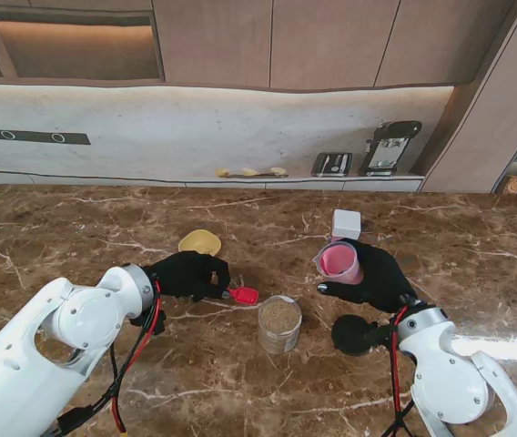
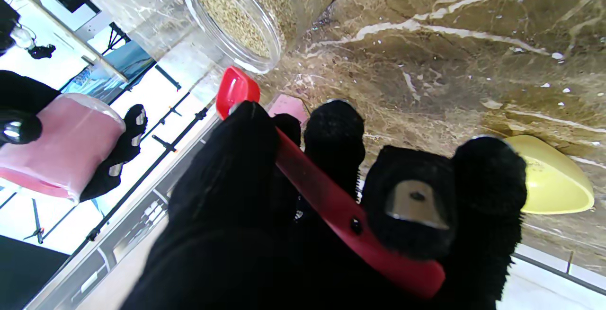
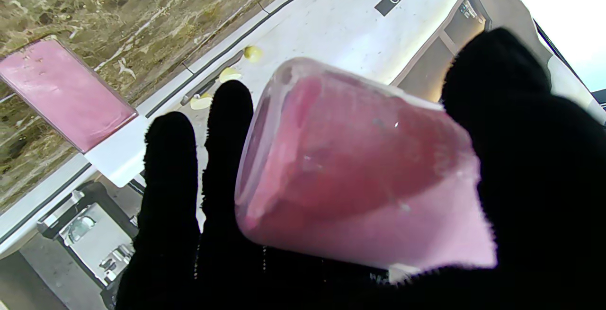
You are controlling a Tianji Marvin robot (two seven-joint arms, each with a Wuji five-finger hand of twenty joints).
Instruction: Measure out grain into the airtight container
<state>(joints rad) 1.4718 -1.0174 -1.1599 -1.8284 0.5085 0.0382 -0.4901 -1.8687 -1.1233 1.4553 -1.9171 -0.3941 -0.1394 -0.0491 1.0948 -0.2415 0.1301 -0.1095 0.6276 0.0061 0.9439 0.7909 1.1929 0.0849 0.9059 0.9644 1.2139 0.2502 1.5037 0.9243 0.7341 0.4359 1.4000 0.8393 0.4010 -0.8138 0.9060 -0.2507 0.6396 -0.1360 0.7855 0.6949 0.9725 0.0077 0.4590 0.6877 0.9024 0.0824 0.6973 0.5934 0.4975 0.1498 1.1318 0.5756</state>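
Note:
My left hand is shut on the handle of a red measuring scoop. The scoop's bowl is beside the rim of a clear jar of grain, on its left. The jar stands upright and open, with grain filling it almost to the top. My right hand holds a pink translucent container off the table, tilted with its mouth toward the far left. In the right wrist view the container lies between thumb and fingers; I see no grain inside.
A pink container with a white lid lies just beyond the right hand. A yellow bowl-shaped piece sits beyond the left hand. Appliances stand on the back counter. The marble table stretches wide on both sides.

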